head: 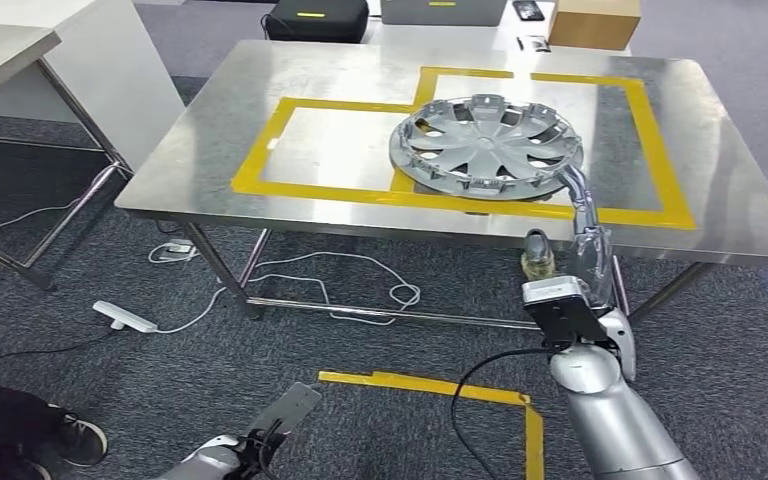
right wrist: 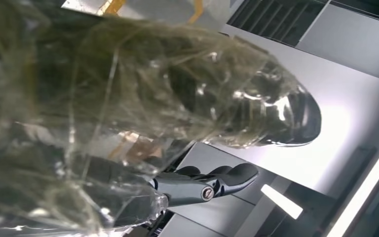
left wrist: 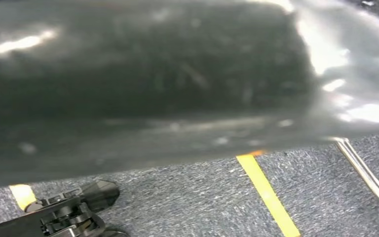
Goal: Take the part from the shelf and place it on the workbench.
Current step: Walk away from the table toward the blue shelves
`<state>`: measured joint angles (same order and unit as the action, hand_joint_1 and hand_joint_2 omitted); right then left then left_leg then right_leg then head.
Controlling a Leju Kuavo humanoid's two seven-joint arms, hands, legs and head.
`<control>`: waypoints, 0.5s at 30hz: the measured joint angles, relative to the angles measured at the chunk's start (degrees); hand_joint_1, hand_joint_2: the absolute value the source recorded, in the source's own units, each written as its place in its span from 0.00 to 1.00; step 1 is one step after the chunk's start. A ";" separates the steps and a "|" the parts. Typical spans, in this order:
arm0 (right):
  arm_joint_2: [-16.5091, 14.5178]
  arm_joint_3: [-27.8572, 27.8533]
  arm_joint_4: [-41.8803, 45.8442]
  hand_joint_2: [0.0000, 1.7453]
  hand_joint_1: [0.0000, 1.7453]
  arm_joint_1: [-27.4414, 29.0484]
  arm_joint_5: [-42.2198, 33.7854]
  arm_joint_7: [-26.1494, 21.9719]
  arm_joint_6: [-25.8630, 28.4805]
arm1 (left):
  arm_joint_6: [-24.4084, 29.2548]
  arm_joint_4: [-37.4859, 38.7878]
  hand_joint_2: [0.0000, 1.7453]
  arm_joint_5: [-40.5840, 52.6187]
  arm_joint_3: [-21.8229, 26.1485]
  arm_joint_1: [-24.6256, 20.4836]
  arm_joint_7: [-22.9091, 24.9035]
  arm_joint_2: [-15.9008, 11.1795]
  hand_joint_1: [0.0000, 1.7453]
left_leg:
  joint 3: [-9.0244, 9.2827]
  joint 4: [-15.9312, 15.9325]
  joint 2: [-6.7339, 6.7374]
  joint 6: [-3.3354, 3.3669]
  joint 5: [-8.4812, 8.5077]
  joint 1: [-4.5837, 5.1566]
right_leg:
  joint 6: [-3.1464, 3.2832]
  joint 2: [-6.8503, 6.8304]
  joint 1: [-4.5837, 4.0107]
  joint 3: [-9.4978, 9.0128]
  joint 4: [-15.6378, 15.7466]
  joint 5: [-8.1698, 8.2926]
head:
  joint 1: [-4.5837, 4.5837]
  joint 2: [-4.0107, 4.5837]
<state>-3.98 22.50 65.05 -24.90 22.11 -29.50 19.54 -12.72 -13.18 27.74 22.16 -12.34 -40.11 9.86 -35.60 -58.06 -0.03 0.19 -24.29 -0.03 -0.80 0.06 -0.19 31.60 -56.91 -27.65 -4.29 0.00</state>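
The part is a silver hubcap (head: 487, 145) lying flat on the steel workbench (head: 340, 80), across the yellow tape outlines near the front right. My right hand (head: 572, 250) is raised at the bench's front edge. Its fingers (head: 574, 190) stretch up to the hubcap's near rim and its thumb stands apart in front of the table edge. In the right wrist view the tape-wrapped thumb (right wrist: 177, 89) and dark fingers (right wrist: 202, 186) have nothing between them. My left hand (head: 260, 440) hangs low over the carpet, and its dark fingers (left wrist: 64, 215) are empty.
A white table (head: 20, 50) stands at the left. A black case (head: 317, 18) and a cardboard box (head: 593, 22) sit beyond the bench. A power strip (head: 125, 316) with cables and yellow floor tape (head: 440, 388) lie on the carpet. A person's shoe (head: 80, 440) is at the bottom left.
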 joint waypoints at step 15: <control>-0.02 0.03 -0.04 0.00 0.00 0.05 -0.02 -0.01 -0.02 | 0.02 -0.02 0.00 -0.13 -0.16 0.06 0.00 -0.11 0.00 | 3.69 0.06 -0.13 0.32 -3.65 -0.23 | -0.79 -0.19 0.09 4.37 -0.67 3.49 | -0.49 0.00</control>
<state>-3.99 22.53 65.00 -24.85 22.09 -29.51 19.52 -12.70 -13.20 27.61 22.00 -12.27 -40.11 9.75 -31.91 -58.00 -0.16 0.52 -27.94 -0.25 -1.59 -0.13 -0.09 35.97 -57.58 -24.16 -4.78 0.00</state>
